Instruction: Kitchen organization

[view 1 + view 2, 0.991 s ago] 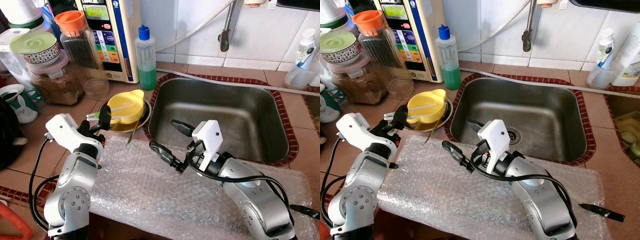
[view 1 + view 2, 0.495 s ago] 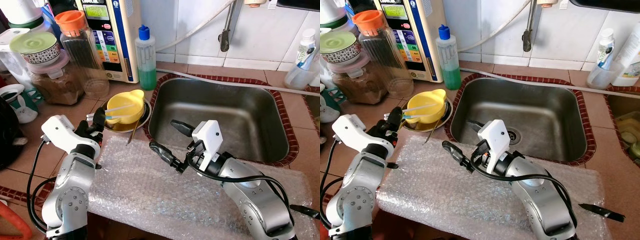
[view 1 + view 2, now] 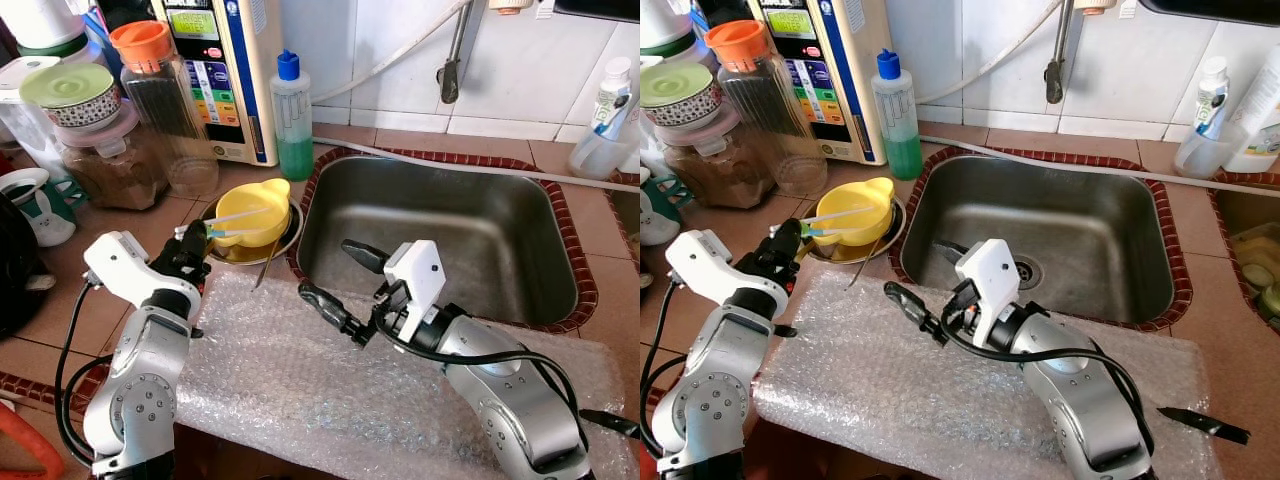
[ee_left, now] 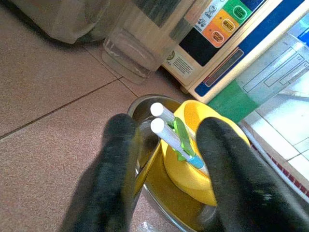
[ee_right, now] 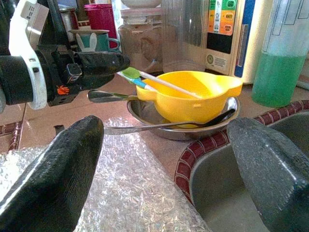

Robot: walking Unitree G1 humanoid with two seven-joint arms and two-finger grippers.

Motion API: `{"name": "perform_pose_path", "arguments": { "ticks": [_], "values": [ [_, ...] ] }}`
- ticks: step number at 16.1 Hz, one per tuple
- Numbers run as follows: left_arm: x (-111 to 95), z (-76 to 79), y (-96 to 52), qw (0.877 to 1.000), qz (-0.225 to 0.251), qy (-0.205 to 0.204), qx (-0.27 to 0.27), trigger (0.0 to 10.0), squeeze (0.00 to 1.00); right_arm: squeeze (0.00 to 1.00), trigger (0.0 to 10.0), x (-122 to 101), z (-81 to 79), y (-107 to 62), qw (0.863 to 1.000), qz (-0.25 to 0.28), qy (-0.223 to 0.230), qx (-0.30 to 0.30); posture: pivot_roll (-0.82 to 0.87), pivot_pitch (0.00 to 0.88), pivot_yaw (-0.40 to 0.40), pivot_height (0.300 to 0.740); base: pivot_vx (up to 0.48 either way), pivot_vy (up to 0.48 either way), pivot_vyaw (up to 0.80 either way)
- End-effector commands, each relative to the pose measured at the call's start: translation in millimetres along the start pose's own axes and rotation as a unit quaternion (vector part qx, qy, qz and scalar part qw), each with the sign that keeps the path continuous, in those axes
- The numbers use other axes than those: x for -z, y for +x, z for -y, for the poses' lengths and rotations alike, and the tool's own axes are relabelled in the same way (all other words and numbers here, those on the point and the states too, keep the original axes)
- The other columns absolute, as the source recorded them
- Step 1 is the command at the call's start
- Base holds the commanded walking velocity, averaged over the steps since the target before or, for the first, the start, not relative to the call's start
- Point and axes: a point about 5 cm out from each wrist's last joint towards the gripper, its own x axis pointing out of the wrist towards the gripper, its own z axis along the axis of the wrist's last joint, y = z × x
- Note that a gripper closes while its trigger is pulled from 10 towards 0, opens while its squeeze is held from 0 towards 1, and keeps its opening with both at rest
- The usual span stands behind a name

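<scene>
Two slim white sticks lie across the glossy yellow plastic bowl, ends pointing between the spread left end effector; the right end effector gapes too.

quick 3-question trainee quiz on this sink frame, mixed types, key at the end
1. True or false: the left gripper has its black fingers either side of two white sticks lying across the yellow plastic bowl.
2. The yellow bowl sits in: A) the steel sink B) a shallow steel dish C) the bubble wrap sheet
3. Fill in: the right gripper hangs open over the sink's near ____ corner.

Key: 1 true; 2 B; 3 left
</scene>
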Motion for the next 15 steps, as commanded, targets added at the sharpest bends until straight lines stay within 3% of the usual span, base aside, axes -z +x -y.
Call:
{"name": "perform_pose_path", "arguments": {
  "ticks": [1,15],
  "values": [
    [5,-0.7,-1.2,1.000,-0.007,-0.006,-0.002,0.0,0.00,0.00,10.0,-2,-2.8,1.2,1.000,0.005,-0.003,-0.010,-0.20,0.124,0.091,0.740,0.000,0.000,0.00],
    [-7,-6.4,-2.3,0.999,0.028,0.006,-0.017,0.0,0.00,0.00,10.0,-3,-1.2,2.3,1.000,0.007,-0.007,-0.012,-0.19,0.124,0.087,0.740,0.000,0.000,0.00]
  ]
}}
